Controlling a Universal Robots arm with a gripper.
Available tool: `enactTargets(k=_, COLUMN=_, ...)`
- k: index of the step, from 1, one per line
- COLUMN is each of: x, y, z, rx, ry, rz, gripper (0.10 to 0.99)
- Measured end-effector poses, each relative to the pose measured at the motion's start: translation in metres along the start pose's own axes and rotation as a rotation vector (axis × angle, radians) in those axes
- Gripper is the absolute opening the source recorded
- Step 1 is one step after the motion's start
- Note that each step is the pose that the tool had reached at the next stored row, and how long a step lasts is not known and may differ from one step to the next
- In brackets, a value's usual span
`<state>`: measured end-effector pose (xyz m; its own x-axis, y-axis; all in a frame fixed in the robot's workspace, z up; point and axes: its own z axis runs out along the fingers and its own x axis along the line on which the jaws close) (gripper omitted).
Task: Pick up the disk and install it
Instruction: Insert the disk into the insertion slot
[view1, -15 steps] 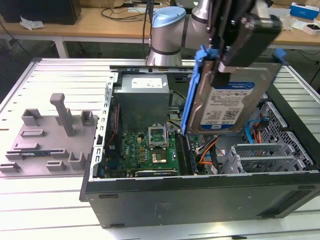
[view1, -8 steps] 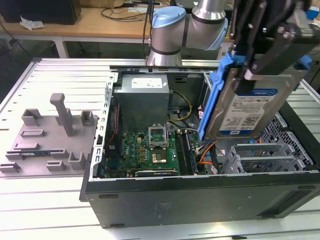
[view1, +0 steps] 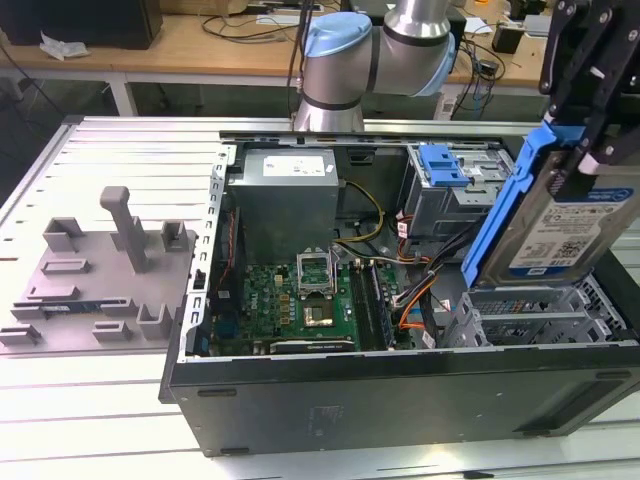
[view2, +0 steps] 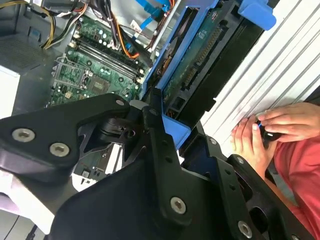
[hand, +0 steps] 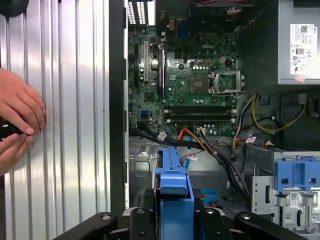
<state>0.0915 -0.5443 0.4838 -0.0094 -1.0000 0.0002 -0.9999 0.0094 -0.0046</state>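
The disk (view1: 572, 228), a silver drive with a white-and-blue label in a bright blue carrier, hangs tilted on edge above the grey drive cage (view1: 540, 315) at the exterior view's right. My black gripper (view1: 588, 148) is shut on its upper part. The second wrist view has the disk (view2: 200, 55) edge-on, its green circuit board side facing the camera, with the gripper (view2: 170, 142) clamped on the blue frame. In the first wrist view the carrier's blue end (hand: 174, 186) sits between the fingers (hand: 137, 222).
The open computer case (view1: 400, 405) holds a motherboard (view1: 300, 300), a grey power supply (view1: 285, 200), cable bundles and a blue ribbed latch (view1: 443, 165). A grey fixture plate (view1: 100, 275) lies at the exterior view's left. A person's hands (hand: 20, 117) rest on the ribbed table beside the case.
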Motion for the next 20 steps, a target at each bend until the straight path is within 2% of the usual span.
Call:
enactTargets(k=6, x=-0.0002, y=-0.0120, z=0.0039, rx=0.000, ry=-0.0011, rz=0.000, gripper=0.365)
enactTargets(k=10, x=-0.0001, y=-0.0124, z=0.0075, rx=0.000, ry=-0.0010, rz=0.000, gripper=0.365)
enactTargets(k=20, x=-0.0005, y=-0.0138, z=0.0081, rx=0.000, ry=-0.0012, rz=0.000, gripper=0.365)
